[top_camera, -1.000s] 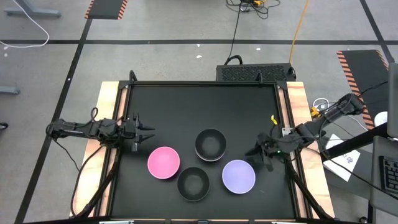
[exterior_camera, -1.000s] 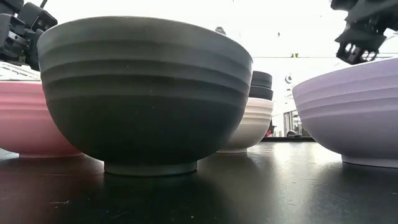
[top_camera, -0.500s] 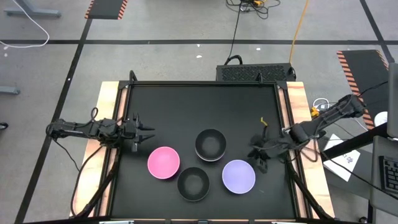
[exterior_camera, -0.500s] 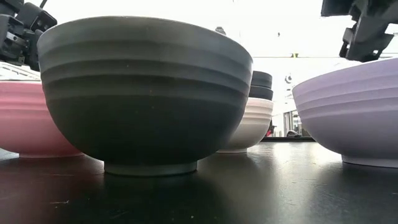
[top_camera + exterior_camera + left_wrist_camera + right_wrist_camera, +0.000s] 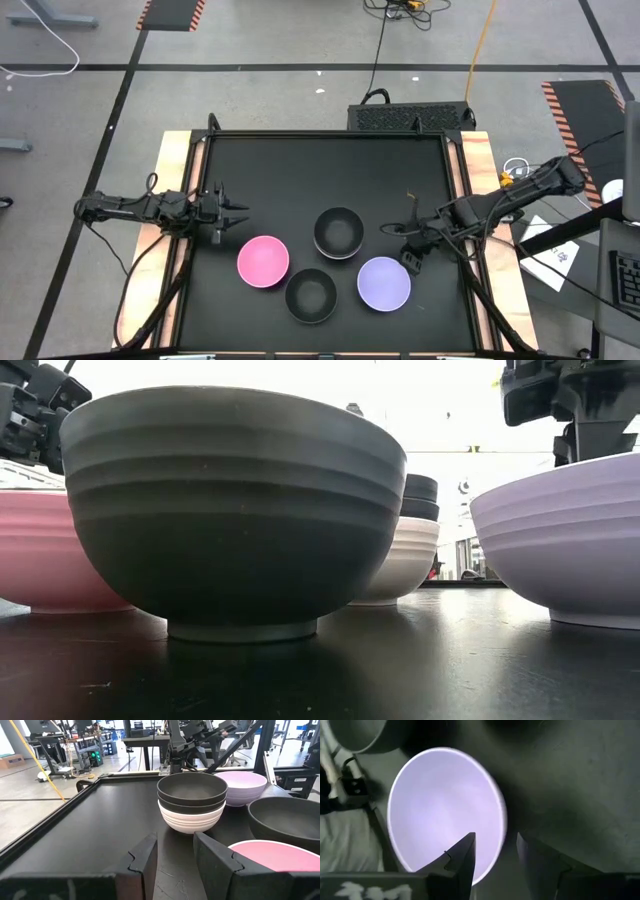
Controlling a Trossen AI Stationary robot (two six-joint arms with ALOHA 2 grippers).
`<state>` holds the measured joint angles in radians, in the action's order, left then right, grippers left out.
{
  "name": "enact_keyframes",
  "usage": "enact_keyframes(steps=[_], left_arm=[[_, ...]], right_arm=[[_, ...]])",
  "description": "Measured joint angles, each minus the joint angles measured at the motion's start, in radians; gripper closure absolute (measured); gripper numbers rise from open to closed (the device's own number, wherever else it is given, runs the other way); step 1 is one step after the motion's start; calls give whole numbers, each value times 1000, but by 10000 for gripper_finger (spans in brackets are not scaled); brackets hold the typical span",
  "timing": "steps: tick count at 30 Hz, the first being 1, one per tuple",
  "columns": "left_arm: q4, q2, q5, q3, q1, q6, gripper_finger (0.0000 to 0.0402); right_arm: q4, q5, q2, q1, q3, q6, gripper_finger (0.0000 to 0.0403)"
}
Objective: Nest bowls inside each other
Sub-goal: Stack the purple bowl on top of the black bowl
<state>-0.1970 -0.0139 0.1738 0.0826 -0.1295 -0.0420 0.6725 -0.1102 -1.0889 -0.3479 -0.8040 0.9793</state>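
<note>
Scanning left to right from the high view: left gripper (image 5: 240,214) sits at the left edge of the black table (image 5: 300,170), low and level, pointing toward the middle. Its wrist view shows the fingers (image 5: 145,865) apart with a clear gap and nothing between them.

Pink bowl (image 5: 263,261) is next, just ahead of that gripper, upright and open side up. It sits alone.

Single black bowl (image 5: 310,295) sits nearest the front edge, just beside the pink one; I can't tell if the rims touch. In the low view it fills most of the picture (image 5: 235,510).

Stack (image 5: 339,232) sits behind it, nearer table centre. Left wrist view shows a white bowl (image 5: 190,817) at the bottom with two black bowls (image 5: 192,790) nested in it, so three are already nested.

Lavender bowl (image 5: 384,282) stands right of the single black bowl, upright, on its own.

Right gripper (image 5: 411,250) hangs above the table just beside the lavender bowl's rim, on its far right side, pointing down. Its wrist view looks straight into the bowl (image 5: 445,815); the fingers (image 5: 462,860) are apart, one over the bowl's inside, the other outside the rim. No contact visible, nothing gripped.
</note>
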Motion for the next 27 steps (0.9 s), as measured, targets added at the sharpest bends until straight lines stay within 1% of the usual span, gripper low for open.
enact_keyframes(steps=[8, 11, 15, 18, 21, 27], left_arm=[[0, 0, 0, 0, 0, -13, 273], [-1, 0, -1, 0, 0, -16, 273], [-1, 0, -14, 0, 0, -29, 273], [-1, 0, -19, 0, 0, -32, 273], [-1, 0, -19, 0, 0, -32, 273], [-1, 0, -19, 0, 0, -32, 273]], right_arm=[[-5, -77, -4, 7, 0, 60, 264], [-12, -79, -18, 7, 0, 81, 264], [-41, -81, -64, 6, 0, 90, 264], [-84, -126, -115, 6, 0, 89, 264], [-86, -155, -156, 6, 0, 85, 264], [-81, -156, -191, 8, 0, 75, 264]])
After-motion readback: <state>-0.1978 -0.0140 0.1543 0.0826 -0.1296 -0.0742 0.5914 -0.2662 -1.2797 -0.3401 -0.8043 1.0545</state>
